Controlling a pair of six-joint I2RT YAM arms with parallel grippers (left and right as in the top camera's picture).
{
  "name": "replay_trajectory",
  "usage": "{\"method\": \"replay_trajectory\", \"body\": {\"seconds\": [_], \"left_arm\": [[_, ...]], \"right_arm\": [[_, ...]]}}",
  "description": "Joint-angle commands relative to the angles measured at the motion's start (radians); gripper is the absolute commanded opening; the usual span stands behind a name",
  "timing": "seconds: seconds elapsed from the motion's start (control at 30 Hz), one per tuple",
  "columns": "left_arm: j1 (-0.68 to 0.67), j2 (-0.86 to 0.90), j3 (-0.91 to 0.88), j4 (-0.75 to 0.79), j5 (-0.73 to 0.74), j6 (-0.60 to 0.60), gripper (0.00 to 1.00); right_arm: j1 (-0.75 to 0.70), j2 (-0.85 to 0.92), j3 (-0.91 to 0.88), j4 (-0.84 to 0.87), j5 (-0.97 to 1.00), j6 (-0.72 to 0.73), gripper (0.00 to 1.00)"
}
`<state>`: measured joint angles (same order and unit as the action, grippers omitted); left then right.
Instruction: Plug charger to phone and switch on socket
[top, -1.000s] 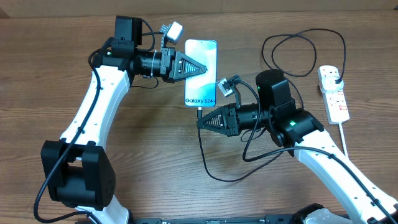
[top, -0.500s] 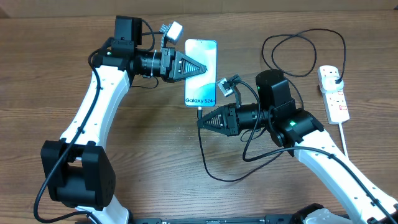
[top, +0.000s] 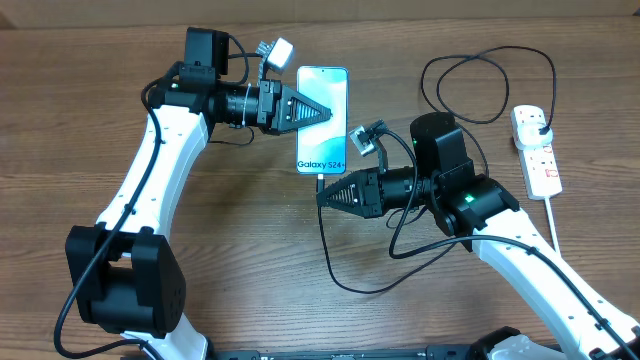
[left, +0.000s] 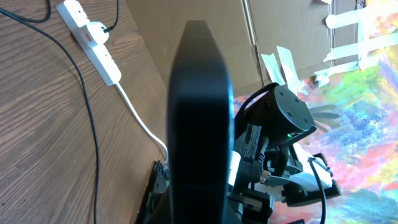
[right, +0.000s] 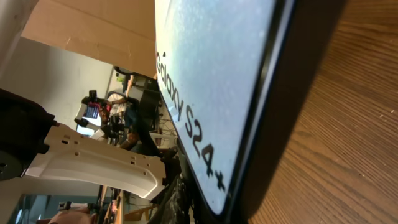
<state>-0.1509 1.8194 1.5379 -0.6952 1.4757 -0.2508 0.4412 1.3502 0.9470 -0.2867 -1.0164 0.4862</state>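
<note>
The phone (top: 322, 85) is held above the wooden table with its "Galaxy S24+" screen up. My left gripper (top: 328, 112) reaches in from the left and is shut on the phone's middle. The left wrist view shows the phone (left: 199, 124) edge-on as a dark slab. My right gripper (top: 322, 196) sits just below the phone's bottom edge, shut on the charger's connector tip there. The charger cable (top: 330, 255) loops down and back to its plug (top: 540, 126) in the socket (top: 542, 165) at the far right. The phone screen (right: 211, 81) takes up the middle of the right wrist view and hides the fingers.
The black cable forms a wide loop (top: 490, 85) at the back right. The socket's thick white cord (top: 553, 225) runs toward the front edge. The socket (left: 93, 40) and the right arm (left: 280, 124) also show in the left wrist view.
The left gripper and the phone have barely moved. The right arm has not visibly moved.
</note>
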Motion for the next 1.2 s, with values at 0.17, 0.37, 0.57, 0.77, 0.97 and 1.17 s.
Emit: {"method": "replay_trajectory", "body": {"seconds": [0.17, 0.37, 0.57, 0.77, 0.97, 1.17], "left_arm": [[-0.014, -0.035, -0.002, -0.056, -0.027, 0.058, 0.04], [-0.019, -0.035, -0.002, -0.064, -0.012, 0.058, 0.04], [-0.020, -0.035, -0.002, -0.064, -0.013, 0.064, 0.04], [-0.003, -0.035, -0.002, -0.048, -0.021, 0.016, 0.04], [0.020, -0.035, -0.002, -0.033, -0.043, -0.132, 0.05], [0.019, -0.035, -0.002, -0.033, -0.043, -0.132, 0.04]], "right_arm": [[-0.005, -0.002, 0.010, 0.051, 0.048, 0.020, 0.04], [-0.005, -0.002, 0.011, 0.088, 0.050, 0.044, 0.04], [-0.005, -0.002, 0.011, 0.089, 0.072, 0.064, 0.04], [-0.005, -0.002, 0.011, 0.029, 0.015, 0.056, 0.04], [-0.005, -0.002, 0.010, 0.005, -0.043, 0.056, 0.04], [-0.005, -0.002, 0.010, 0.010, -0.043, 0.056, 0.04]]}}
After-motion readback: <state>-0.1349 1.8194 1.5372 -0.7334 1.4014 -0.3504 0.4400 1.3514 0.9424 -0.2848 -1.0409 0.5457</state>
